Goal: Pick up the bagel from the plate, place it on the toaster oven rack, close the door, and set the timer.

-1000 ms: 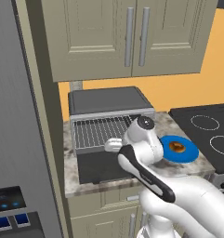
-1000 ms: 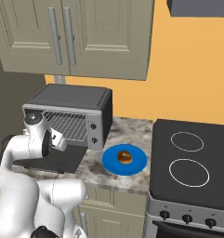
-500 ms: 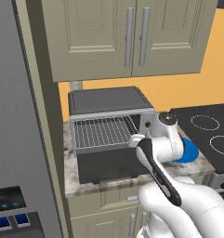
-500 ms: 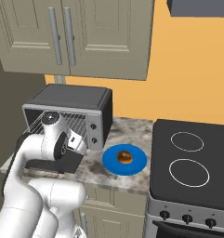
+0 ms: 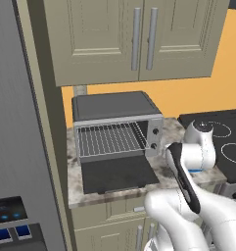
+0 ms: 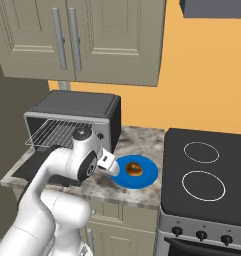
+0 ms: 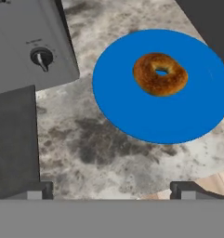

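Note:
The golden-brown bagel (image 7: 160, 74) lies on the bright blue plate (image 7: 132, 111), a little past its middle in the hand view. From the right base, the bagel (image 6: 134, 169) and plate (image 6: 147, 177) sit on the counter between the toaster oven (image 6: 77, 117) and the stove. My gripper (image 6: 113, 169) hovers at the plate's left edge, over the counter, open with nothing between its fingers (image 7: 39, 189). The oven's door (image 5: 117, 174) lies folded down flat. The wire rack (image 5: 109, 138) shows bare inside the toaster oven (image 5: 114, 105).
The oven's control panel with a knob (image 7: 41, 58) is close on the gripper's left. A black stove top (image 6: 207, 170) borders the plate on the right. Wall cabinets (image 5: 134, 39) hang overhead and a grey fridge (image 5: 16, 122) stands at far left.
The arm has swung right, from in front of the open oven door over to the plate's left edge. Bagel, plate and oven have stayed put.

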